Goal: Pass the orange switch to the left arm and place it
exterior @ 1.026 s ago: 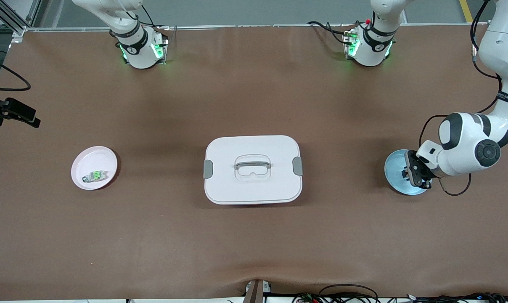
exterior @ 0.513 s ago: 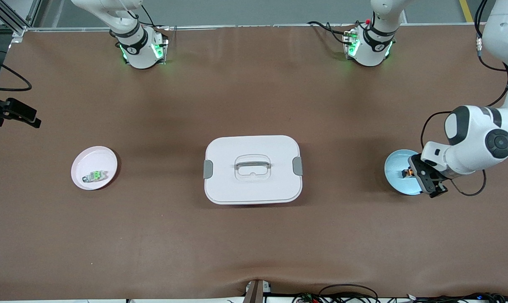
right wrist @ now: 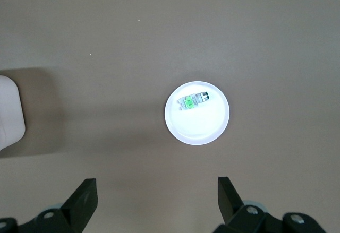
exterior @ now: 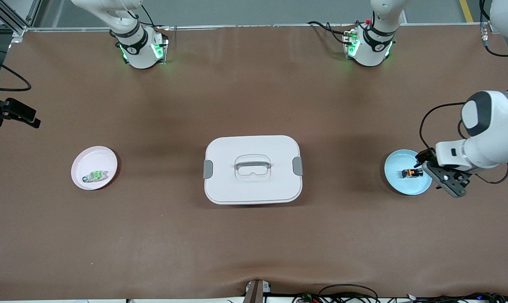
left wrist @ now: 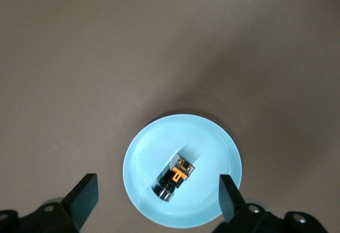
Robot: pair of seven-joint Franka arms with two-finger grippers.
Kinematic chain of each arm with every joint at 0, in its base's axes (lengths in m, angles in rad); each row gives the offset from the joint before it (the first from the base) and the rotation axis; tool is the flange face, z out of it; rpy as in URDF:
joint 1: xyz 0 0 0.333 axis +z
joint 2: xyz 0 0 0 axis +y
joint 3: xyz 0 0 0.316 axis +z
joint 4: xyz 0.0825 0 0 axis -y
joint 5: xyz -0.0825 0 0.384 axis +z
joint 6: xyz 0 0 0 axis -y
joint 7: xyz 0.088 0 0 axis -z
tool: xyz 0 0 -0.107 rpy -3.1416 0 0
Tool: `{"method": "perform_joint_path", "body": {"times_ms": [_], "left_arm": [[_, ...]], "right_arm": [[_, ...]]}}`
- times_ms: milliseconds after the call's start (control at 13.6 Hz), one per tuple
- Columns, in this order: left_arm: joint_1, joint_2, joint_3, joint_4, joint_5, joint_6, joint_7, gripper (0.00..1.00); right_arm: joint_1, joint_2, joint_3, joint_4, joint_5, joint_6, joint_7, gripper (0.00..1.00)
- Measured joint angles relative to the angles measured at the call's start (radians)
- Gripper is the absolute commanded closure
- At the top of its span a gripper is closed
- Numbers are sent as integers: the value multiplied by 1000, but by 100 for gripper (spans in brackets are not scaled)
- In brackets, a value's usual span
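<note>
The orange switch (exterior: 411,173) lies on its side on a light blue plate (exterior: 399,181) at the left arm's end of the table. In the left wrist view the switch (left wrist: 174,178) rests on that plate (left wrist: 212,148), free of both fingers. My left gripper (exterior: 437,174) hangs open well above the plate's edge, and its fingertips (left wrist: 85,195) stand wide apart around nothing. The white box (exterior: 252,169) sits shut in the table's middle. My right gripper (right wrist: 156,198) is open and empty, high over the table beside a pale plate (right wrist: 204,129).
A pale pink plate (exterior: 95,159) at the right arm's end holds a clear switch with a green mark (exterior: 95,176). A corner of the box (right wrist: 10,111) shows in the right wrist view. My black right gripper juts over the table's edge.
My left gripper has opened and let go of the orange switch, which now lies on the blue plate. The gripper has risen and drawn back toward the left arm's end.
</note>
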Motion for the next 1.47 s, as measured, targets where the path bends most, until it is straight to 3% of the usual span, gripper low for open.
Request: {"method": "perform_joint_path", "body": {"times_ms": [220, 513, 1246, 1466], "left_arm": [[0, -10, -11, 126, -2, -125, -118, 0], [0, -30, -45, 209, -3, -209, -316, 0], [-4, -99, -99, 286, -63, -342, -696, 0], [-70, -100, -104, 320, -63, -437, -844, 0]], "right_arm": [[0, 0, -1, 0, -1, 0, 0, 0], [0, 0, -2, 0, -1, 0, 0, 0], [0, 0, -4, 0, -1, -1, 0, 0], [0, 0, -4, 2, -1, -1, 0, 0]]}}
